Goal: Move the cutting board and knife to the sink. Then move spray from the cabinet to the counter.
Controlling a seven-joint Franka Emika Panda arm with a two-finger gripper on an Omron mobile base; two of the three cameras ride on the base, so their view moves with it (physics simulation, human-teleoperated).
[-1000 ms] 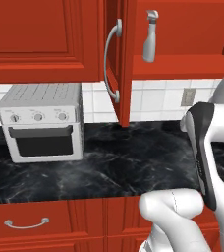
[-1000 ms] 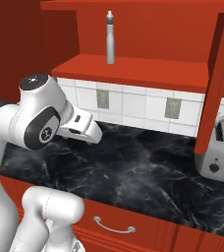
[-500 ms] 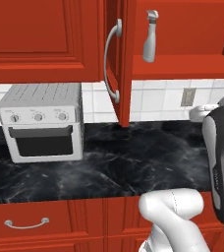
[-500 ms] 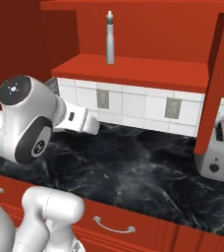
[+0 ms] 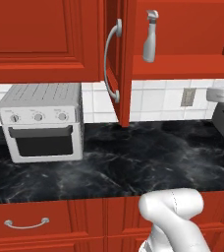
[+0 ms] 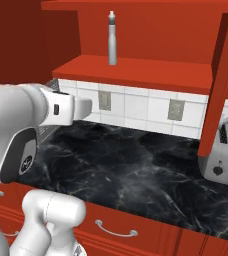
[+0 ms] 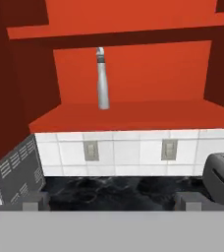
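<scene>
The spray (image 5: 151, 42) stands upright on the red inner shelf of the cabinet (image 5: 182, 66), whose door (image 5: 118, 59) hangs open to the left of it. In the right base view the spray (image 6: 112, 39) sits near the shelf's left end. The hand view looks straight at the spray (image 7: 102, 78) from a distance. My gripper (image 7: 111, 203) is open, its fingertips (image 7: 33, 204) wide apart with nothing between them, and it hovers above the counter (image 5: 133, 162), below and well short of the shelf. The cutting board, knife and sink are out of view.
A white toaster oven (image 5: 42, 123) stands on the counter at the left, and a silver toaster (image 6: 226, 160) at the right. Tiled wall with outlets (image 6: 175, 109) runs under the shelf. Red drawers (image 5: 25, 224) lie below the counter edge.
The arm has swung, its forearm shifting rightward in the left base view and closer in the right base view, and the hand has risen slightly. The spray has not moved.
</scene>
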